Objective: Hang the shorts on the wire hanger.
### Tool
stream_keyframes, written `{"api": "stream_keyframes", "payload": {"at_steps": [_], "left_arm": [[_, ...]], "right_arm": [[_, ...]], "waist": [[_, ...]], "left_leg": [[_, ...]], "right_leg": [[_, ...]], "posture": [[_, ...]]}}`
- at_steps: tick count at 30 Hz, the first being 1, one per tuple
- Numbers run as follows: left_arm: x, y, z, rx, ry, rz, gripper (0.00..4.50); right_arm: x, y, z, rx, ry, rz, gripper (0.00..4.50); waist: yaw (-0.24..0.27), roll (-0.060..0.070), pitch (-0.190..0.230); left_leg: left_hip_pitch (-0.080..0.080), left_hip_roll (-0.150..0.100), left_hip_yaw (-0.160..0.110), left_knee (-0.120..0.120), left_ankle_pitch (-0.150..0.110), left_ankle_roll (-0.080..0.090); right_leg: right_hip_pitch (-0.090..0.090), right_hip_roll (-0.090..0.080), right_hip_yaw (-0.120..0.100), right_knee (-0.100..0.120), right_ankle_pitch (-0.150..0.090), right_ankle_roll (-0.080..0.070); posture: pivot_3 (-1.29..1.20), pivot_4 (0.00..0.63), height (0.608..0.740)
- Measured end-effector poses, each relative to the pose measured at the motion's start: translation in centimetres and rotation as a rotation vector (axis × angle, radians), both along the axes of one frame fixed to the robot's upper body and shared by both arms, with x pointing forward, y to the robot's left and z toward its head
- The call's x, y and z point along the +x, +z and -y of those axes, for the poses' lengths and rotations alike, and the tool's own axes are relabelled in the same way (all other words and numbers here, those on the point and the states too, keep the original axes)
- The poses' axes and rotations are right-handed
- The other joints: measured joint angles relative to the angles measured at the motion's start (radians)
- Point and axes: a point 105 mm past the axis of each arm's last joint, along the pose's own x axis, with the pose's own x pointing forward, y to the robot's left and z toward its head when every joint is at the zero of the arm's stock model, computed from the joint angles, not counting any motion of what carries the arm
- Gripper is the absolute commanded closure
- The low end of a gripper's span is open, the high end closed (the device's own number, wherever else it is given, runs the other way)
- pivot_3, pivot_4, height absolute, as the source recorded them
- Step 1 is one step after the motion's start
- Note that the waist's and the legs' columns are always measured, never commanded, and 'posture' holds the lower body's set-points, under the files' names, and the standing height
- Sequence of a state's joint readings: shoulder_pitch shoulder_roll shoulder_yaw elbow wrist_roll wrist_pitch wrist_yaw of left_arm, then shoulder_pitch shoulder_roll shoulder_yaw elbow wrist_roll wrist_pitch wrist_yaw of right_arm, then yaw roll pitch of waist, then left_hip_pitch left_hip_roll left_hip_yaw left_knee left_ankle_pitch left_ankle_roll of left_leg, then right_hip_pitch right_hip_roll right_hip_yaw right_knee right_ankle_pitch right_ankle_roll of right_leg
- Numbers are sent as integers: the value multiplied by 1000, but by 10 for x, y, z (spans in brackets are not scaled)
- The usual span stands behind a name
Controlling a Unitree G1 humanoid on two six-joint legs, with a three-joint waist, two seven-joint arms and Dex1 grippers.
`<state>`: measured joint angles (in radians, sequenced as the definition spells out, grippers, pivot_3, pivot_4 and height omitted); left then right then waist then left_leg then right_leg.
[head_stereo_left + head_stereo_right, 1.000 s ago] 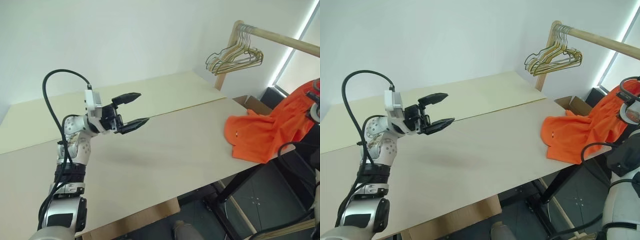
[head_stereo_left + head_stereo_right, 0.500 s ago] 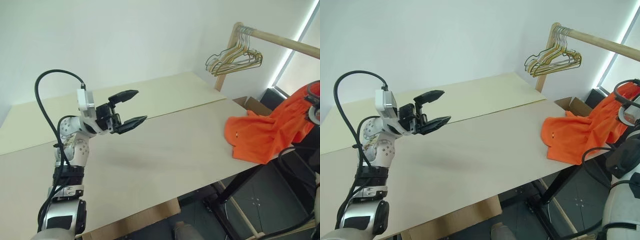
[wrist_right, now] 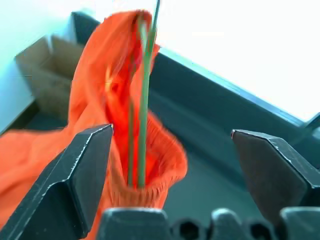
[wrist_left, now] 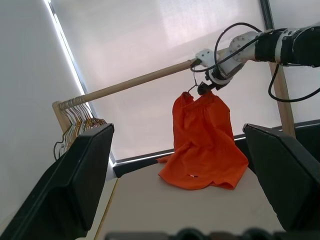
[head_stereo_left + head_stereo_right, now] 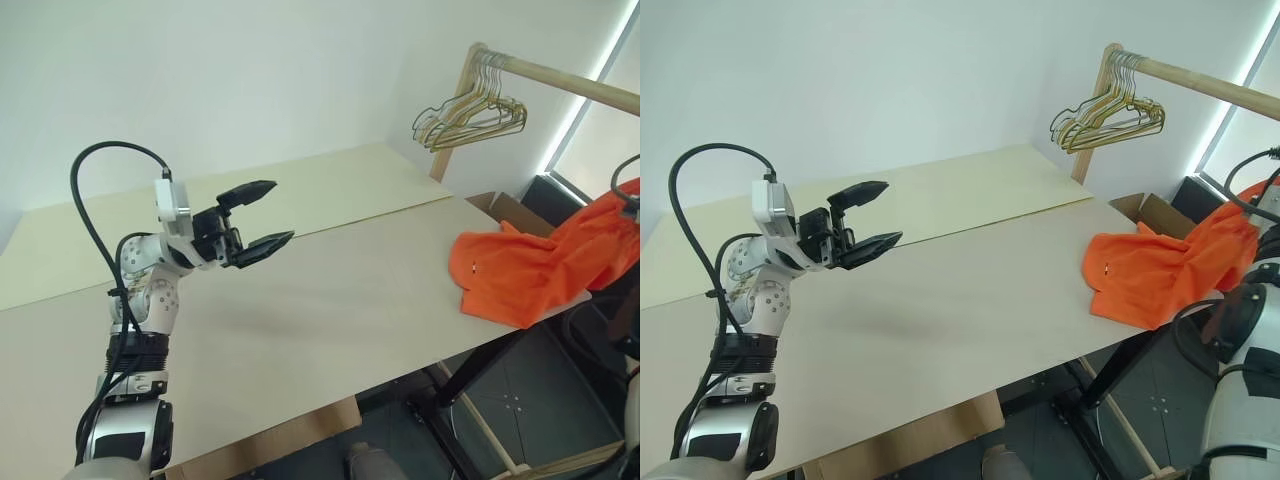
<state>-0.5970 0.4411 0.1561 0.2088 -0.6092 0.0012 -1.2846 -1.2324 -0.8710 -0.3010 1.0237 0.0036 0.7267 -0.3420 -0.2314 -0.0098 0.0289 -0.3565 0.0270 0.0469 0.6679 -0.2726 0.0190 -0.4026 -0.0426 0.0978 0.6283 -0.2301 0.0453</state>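
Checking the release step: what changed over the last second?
The right pincer has opened and let go of the shorts, which now hang from the wire hanger with their lower part still on the table; the raised part sits a little lower. The left pincer stayed open above the table, and the bunch of hangers on the rail did not move.

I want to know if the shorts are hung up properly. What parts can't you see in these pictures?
- Wire hanger: in the right wrist view the orange shorts hide all but thin wire strands; its shape is hidden.
- Hanger's hook: too small in the left wrist view, beside the right gripper, to tell whether it is over the wooden rail.
- Shorts' far end: cut off by the picture edge in the head views.
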Motion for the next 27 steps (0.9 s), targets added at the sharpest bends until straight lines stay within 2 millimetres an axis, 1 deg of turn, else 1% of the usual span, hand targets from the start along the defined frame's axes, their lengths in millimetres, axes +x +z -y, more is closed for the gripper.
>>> {"api": "stream_keyframes", "payload": {"at_steps": [2, 6, 9, 12, 14, 16, 18, 21, 22, 24, 27], "left_arm": [[0, 0, 0, 1, 0, 0, 0], [0, 0, 0, 1, 0, 0, 0], [0, 1, -1, -1, 4, 1, 0], [0, 2, -2, -15, 7, 0, 0], [-2, 4, -5, -25, 12, 6, 0], [-4, 4, -9, -21, 23, 6, 0], [-5, 2, -13, -13, 41, -4, 0], [-8, -5, -23, 16, 88, -51, 0], [-7, -9, -30, 28, 120, -89, 0], [-8, -11, -39, 44, 163, -121, 0], [-13, -14, -49, 69, 211, -134, 0]], "right_arm": [[0, 8, -3, -92, -19, -7, 52], [5, 9, -13, -188, 3, -13, 52], [15, 20, -27, -357, 100, 31, 52], [26, 30, -48, -459, 189, 104, 52], [32, 39, -62, -523, 248, 128, 52], [40, 41, -79, -587, 325, 129, 52], [51, 35, -102, -624, 431, 111, 52], [67, 15, -136, -625, 609, 75, 52], [73, 7, -153, -591, 689, 79, 52], [79, -4, -178, -552, 812, 85, 52], [80, -15, -204, -540, 960, 79, 52]], "waist": [[0, 0, 0], [0, 0, 0], [2, 0, 0], [1, 0, 0], [2, 0, 0], [1, 0, 0], [3, 0, 0], [9, 0, 0], [10, 0, 0], [24, 0, 0], [57, 0, 0]], "left_leg": [[0, 0, 0, 0, 0, 0], [0, 0, 0, 0, 0, 0], [2, 0, 0, 0, 0, 0], [2, 0, 0, 0, 0, 0], [2, 0, 0, 0, 0, 0], [2, 1, 0, 0, 0, 0], [2, 1, 0, 0, 0, 0], [3, 1, -1, 0, 0, 0], [3, 1, -1, 0, 0, 0], [4, 2, -2, 0, 0, 0], [3, 2, -3, 0, 0, 0]], "right_leg": [[0, 0, 0, 0, 0, 0], [0, 0, 0, 0, 0, 0], [0, 0, 0, 0, 1, 1], [0, 0, 1, 0, 1, 1], [0, 0, 1, 0, 1, 1], [0, 0, 1, 0, 1, 1], [0, 0, 1, 0, 1, 1], [0, 0, 1, 1, 2, 1], [0, 1, 1, 1, 2, 0], [-2, 1, -1, 1, 3, -2], [-3, 0, -2, 0, 5, -6]], "posture": [[-125, 0, 740], [-117, 0, 740], [-104, 0, 740], [-85, 0, 740], [-73, 0, 740], [-65, 0, 740], [-50, 0, 740], [-37, 0, 740], [-8, 0, 740], [0, 0, 740], [56, 0, 740]]}}
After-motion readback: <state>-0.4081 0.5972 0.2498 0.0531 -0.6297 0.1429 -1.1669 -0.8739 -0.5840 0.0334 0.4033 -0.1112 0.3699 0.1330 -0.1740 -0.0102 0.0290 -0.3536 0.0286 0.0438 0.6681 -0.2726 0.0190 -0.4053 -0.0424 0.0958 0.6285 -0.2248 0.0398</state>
